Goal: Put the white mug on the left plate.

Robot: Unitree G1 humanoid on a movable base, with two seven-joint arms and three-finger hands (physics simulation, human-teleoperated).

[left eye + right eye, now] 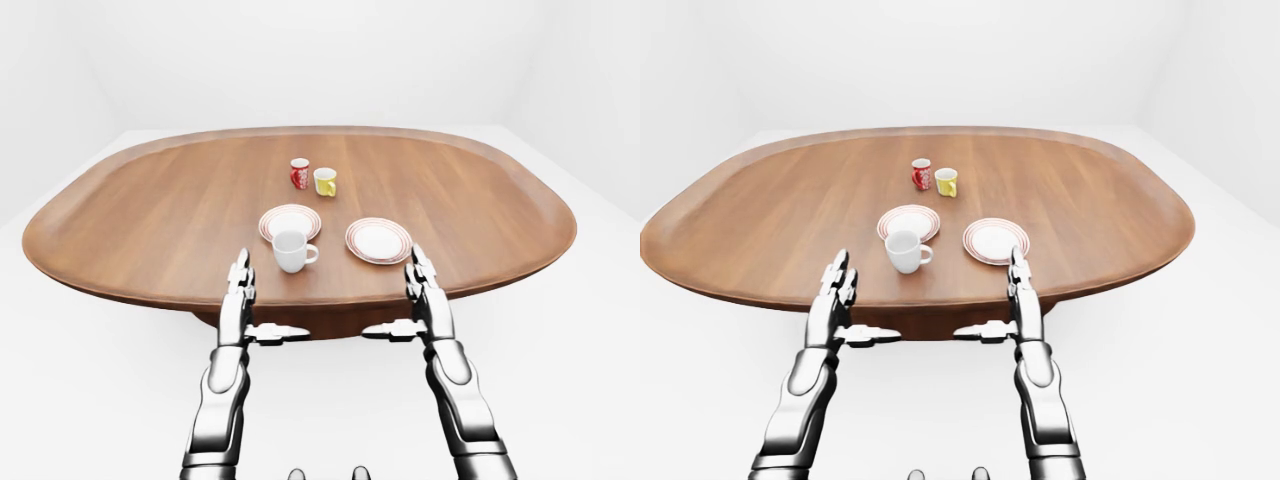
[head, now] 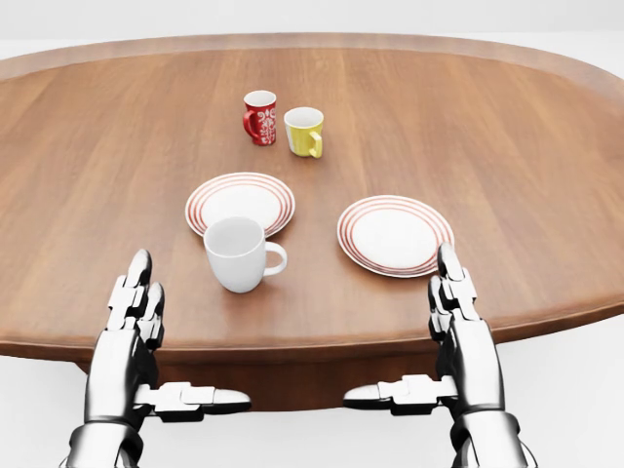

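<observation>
Nothing done yet: glossy white ceramic mug (image 2: 237, 253) sits beside the left red-rimmed plate (image 2: 240, 202); my left hand (image 2: 135, 308) and right hand (image 2: 454, 300) are both splayed, empty.

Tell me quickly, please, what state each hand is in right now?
Left hand: open, fingers extended, holding nothing, left of the white mug.
Right hand: open, fingers extended, holding nothing, beside the right plate.
</observation>
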